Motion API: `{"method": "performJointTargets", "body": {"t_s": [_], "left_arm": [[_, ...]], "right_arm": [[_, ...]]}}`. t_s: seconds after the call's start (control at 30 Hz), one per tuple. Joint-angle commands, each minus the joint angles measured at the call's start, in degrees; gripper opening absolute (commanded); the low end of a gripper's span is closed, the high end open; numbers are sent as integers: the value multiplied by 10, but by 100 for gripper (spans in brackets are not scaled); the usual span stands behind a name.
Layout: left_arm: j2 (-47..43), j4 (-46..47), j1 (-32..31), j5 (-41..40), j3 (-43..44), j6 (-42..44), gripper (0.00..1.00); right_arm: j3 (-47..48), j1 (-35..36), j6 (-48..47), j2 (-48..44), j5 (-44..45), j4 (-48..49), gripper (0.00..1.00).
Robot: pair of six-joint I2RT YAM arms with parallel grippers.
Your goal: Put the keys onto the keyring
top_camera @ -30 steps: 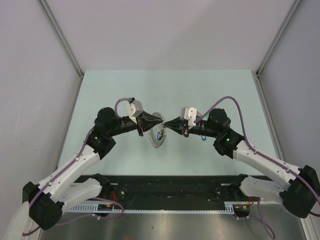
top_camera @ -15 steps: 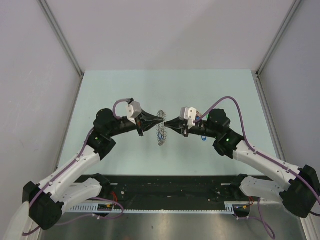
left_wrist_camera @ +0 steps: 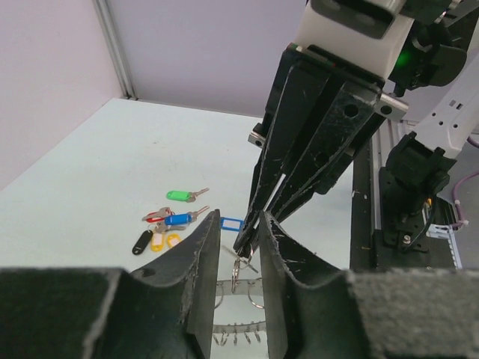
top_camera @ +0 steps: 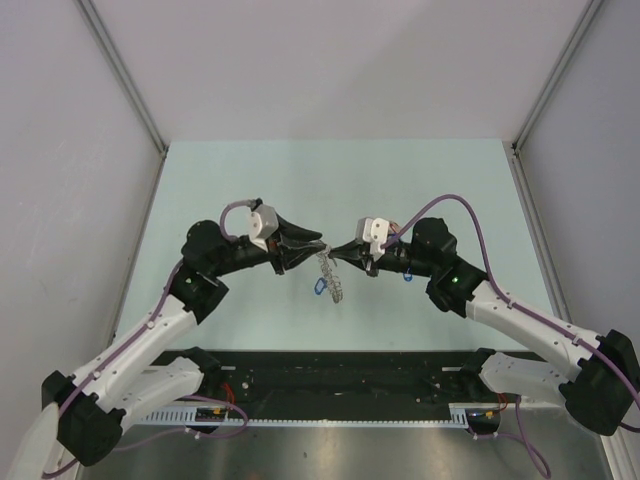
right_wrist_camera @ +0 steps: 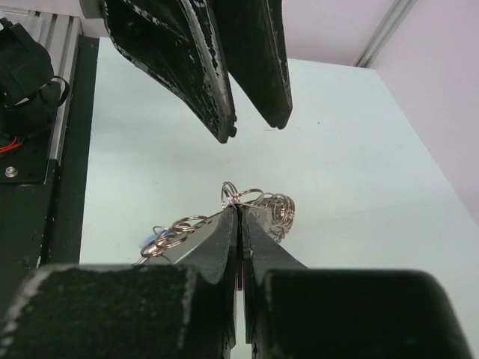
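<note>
Above table centre, right gripper (top_camera: 336,252): jaws pressed together on the top edge of the keyring (top_camera: 331,277), pinching 1 of the small wire loops along its rim.
Left gripper (top_camera: 316,243): just left of the right one, tips almost meeting it. Its fingers are apart and hold nothing.
Change: 1 second ago both grippers clamped the ring between them, and it faced the overhead camera as a wide disc. The left gripper has since let go, and the ring has swung down to hang edge-on.
Keyring: hanging clear of the table below the right gripper, carried by 1 arm alone.
Blue tag (top_camera: 318,287): dangles at the ring's lower left and looks attached to it, though the link itself is too small to make out.
Meaning: the handover looks complete. The left arm is probably free to fetch another of the keys (left_wrist_camera: 171,219), and most are not yet on the ring.
Keys: a loose cluster lying on the table right of centre, under the right arm, well apart from the ring. Green, blue, red, black and yellow tags show.
Table (top_camera: 250,180): pale green, matte and flat.
Room: plain pale walls (top_camera: 330,70) on 3 sides, with metal posts at the far corners. A black rail (top_camera: 340,375) runs along the near edge by the arm bases.
</note>
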Motion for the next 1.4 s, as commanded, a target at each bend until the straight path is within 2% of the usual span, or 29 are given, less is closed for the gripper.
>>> {"method": "performJointTargets", "body": {"t_s": [0.0,0.2,0.27,0.37,0.43,0.57,1.13,1.23,1.27,1.37], "left_arm": [[-18,-48,7,1,12,21,35],[16,-179,30,71,73,103,44],[33,-252,31,89,102,146,47],[58,-314,32,114,130,192,48],[72,-353,31,121,141,224,47],[95,-405,31,114,172,262,37],[127,-401,25,130,180,258,24],[131,-399,17,126,180,257,12],[129,-399,17,127,179,257,1],[119,-384,17,114,170,246,0]], "right_arm": [[43,4,-29,-7,-2,-7,0],[59,5,-53,-5,-7,-46,0],[63,6,-61,-5,-7,-61,0],[68,10,-69,-3,-8,-73,0],[72,12,-73,-3,-7,-78,0],[75,15,-78,0,-7,-85,0],[80,23,-82,8,-8,-94,0],[82,25,-83,9,-6,-97,0],[81,24,-84,8,-3,-97,0],[81,25,-85,3,11,-102,0]]}}
